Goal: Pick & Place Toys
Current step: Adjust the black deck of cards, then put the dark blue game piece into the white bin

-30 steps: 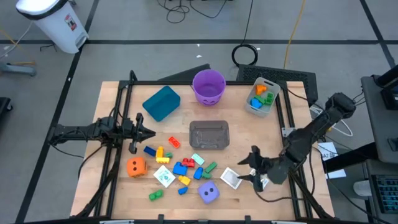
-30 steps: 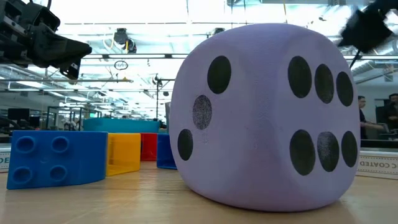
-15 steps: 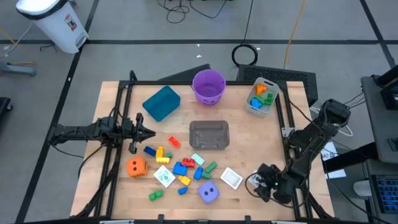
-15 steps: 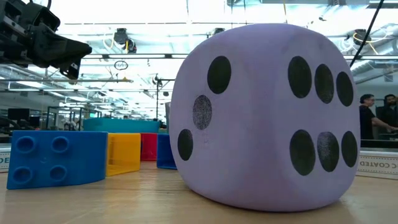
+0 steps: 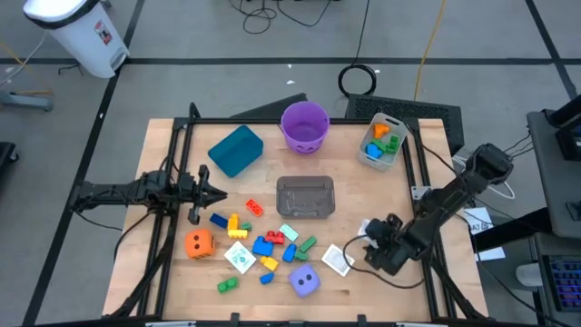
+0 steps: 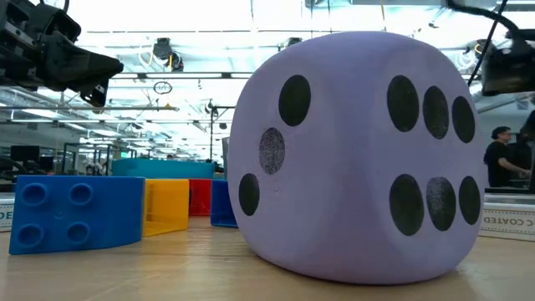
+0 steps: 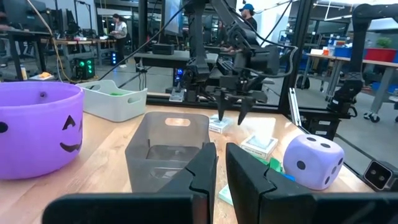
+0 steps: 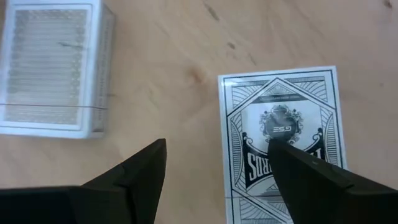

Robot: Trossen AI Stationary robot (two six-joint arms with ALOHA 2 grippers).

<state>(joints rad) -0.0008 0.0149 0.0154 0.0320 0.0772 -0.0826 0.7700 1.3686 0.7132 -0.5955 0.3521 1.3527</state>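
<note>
The left hand [image 5: 218, 193] hangs over the left side of the bench [image 5: 381, 195], its two fingers pressed together on nothing, pointing toward the middle. Just beyond its tip lie the toys: an orange die [image 5: 199, 242], a blue block [image 5: 219, 220], a yellow block [image 5: 233, 223] and a red block [image 5: 254, 208]. Nearer the front edge sit a printed card [image 5: 240, 259], a green block [image 5: 226, 285] and a purple die [image 5: 305, 282], which fills the low view with a blue block and a yellow one beside it. At the back of the bench are a teal bin [image 5: 236, 150] and a purple bucket [image 5: 304, 126]; a clear tub [image 5: 305, 197] stands empty in the middle, and a second tub [image 5: 379, 143] at the back right holds blocks. The right hand [image 5: 372, 243] is low over the front right of the bench, fingers spread apart and gripping nothing. One finger [image 8: 314, 180] overlaps a white printed card [image 8: 283, 137] in its wrist view; whether it touches is unclear. A card box [image 8: 53, 68] lies beside that card, apart from it.
</note>
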